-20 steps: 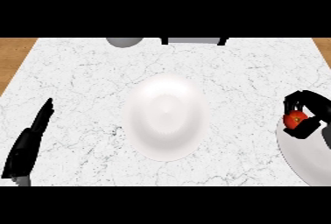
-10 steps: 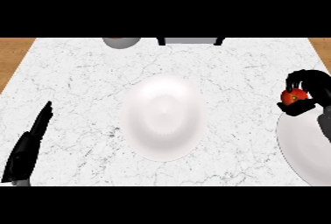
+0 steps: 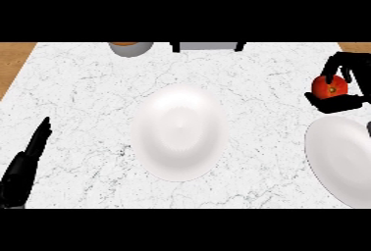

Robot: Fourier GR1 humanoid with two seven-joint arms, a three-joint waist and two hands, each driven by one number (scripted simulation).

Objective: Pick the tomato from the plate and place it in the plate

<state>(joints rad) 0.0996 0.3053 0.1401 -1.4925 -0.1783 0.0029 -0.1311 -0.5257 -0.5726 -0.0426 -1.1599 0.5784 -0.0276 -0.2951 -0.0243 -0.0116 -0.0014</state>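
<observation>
Marbled white surface (image 3: 80, 88), wood strip at far left. Left hand (image 3: 22, 171) low at the left edge, its fingers (image 3: 42, 130) straight, holding nothing; resting. Centre plate (image 3: 177, 131) carries nothing and lies well left of the holding fingers. Right hand (image 3: 334, 103) near the right edge: fingers (image 3: 346, 62) curled round the tomato (image 3: 330, 87), thumb beneath. Second plate (image 3: 337, 157) just below those fingers in view, tomato off it. Judgement: pick done; carry leftward and set-down on the centre plate remain.
</observation>
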